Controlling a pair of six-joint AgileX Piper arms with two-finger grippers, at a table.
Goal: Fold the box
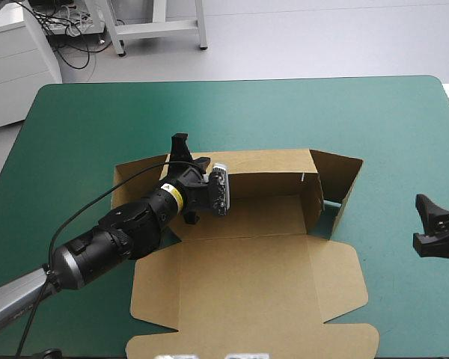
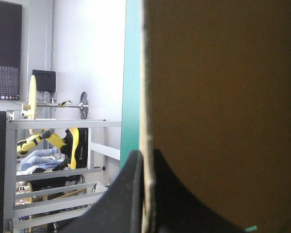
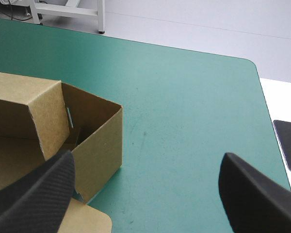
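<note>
The brown box (image 1: pixel 262 277) lies mid-table, its lid flat toward the near edge and its back wall and right end wall raised. My left gripper (image 1: pixel 191 153) sits at the left part of the back wall, shut on the box. In the left wrist view the board (image 2: pixel 218 107) fills the right half of the scene, its edge pinched between the left gripper's (image 2: pixel 144 162) black fingers. My right gripper (image 1: pixel 420 221) hovers open over the teal-green cover, to the right of the box. In the right wrist view the box's raised right corner (image 3: pixel 102 141) stands ahead of one finger of the right gripper (image 3: pixel 148 156).
Teal-green cover (image 1: pixel 359 120) stretches bare beyond and to the right of the box. A white cabinet (image 1: pixel 15 60) stands off the table's far left corner. A dark pad (image 3: pixel 288 145) lies just past the table's right edge.
</note>
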